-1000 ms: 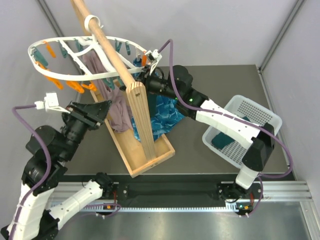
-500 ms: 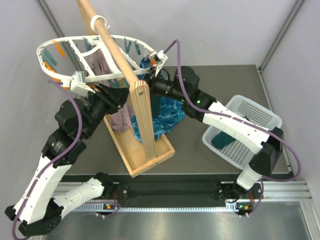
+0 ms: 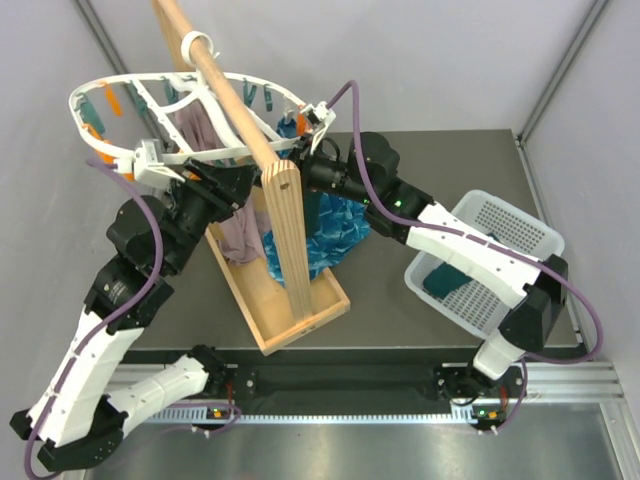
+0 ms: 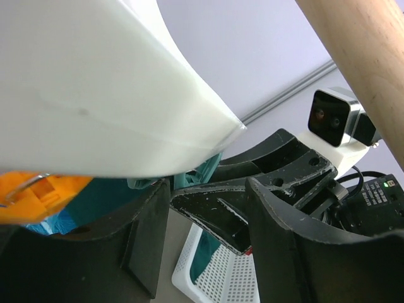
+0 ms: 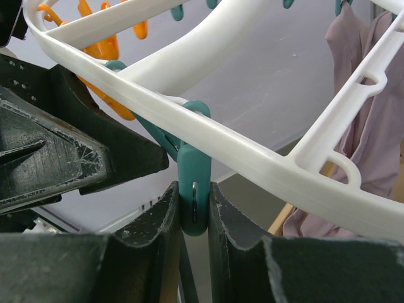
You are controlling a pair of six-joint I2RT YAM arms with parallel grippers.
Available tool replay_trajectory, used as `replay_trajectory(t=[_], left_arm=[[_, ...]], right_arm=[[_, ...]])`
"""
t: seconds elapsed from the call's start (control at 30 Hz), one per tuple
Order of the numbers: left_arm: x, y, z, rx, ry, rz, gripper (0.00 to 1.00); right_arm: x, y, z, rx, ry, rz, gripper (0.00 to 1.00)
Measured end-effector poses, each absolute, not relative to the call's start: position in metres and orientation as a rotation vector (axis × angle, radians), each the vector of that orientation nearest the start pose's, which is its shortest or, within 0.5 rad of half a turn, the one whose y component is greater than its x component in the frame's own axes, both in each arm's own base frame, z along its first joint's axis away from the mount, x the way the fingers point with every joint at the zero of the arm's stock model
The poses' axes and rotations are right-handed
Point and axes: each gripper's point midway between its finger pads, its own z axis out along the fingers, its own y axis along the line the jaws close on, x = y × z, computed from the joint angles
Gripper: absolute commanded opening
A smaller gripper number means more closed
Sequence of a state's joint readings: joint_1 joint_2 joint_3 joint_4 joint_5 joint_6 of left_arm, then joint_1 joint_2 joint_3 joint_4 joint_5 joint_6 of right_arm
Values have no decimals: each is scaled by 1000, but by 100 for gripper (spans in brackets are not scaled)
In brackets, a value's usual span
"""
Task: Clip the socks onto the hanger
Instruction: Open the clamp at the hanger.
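Dark grey table (image 3: pixel 450 160) between pale lilac-grey walls (image 3: pixel 420 60), with an aluminium rail (image 3: pixel 560 375) along the near edge. Wooden stand (image 3: pixel 290 240) on the left half of the table, its tray running toward the near edge. Its pole (image 3: pixel 225 90) slants up past the far-left corner.

Hanger (image 5: pixel 252 158) hooked over the pole, above the far-left corner. Mauve cloth (image 3: pixel 238 235) and blue mottled cloth (image 3: pixel 335 230) hang by the post. White basket (image 3: pixel 500 215) at the right edge, one dark teal sock (image 3: pixel 445 282) lying in it.

Right gripper (image 5: pixel 193 196): fingers pinched onto a teal peg (image 5: pixel 194 170) that loops over the ring's rim. Left gripper (image 4: pixel 205 214): just under the ring's near rim, jaws apart, nothing seen between them.

Versus one second ago:
- left arm has moved a little to the right and toward the far side
- ring has shifted slightly to the right
- right gripper's hold on the peg is unchanged
- basket and sock unmoved
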State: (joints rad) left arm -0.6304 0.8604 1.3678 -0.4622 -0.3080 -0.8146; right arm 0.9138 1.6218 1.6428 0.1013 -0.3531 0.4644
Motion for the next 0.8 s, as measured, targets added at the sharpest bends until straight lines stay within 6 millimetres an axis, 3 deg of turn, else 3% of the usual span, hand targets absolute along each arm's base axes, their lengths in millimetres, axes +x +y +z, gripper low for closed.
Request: replay_trajectory(t=[0.5, 0.7, 0.77, 0.8], left_arm=[[259, -154, 466, -410, 1530, -892, 64], [262, -157, 463, -392, 1524, -894, 58], [262, -159, 460, -381, 1528, -895, 53], [261, -159, 460, -375, 1525, -898, 46]], right_arm=[[249, 452, 433, -666, 1471, 1354, 0], [249, 453, 432, -667, 1475, 1353, 0], [249, 453, 432, -667, 1476, 1353, 0], [249, 453, 432, -668, 1478, 1354, 0]])
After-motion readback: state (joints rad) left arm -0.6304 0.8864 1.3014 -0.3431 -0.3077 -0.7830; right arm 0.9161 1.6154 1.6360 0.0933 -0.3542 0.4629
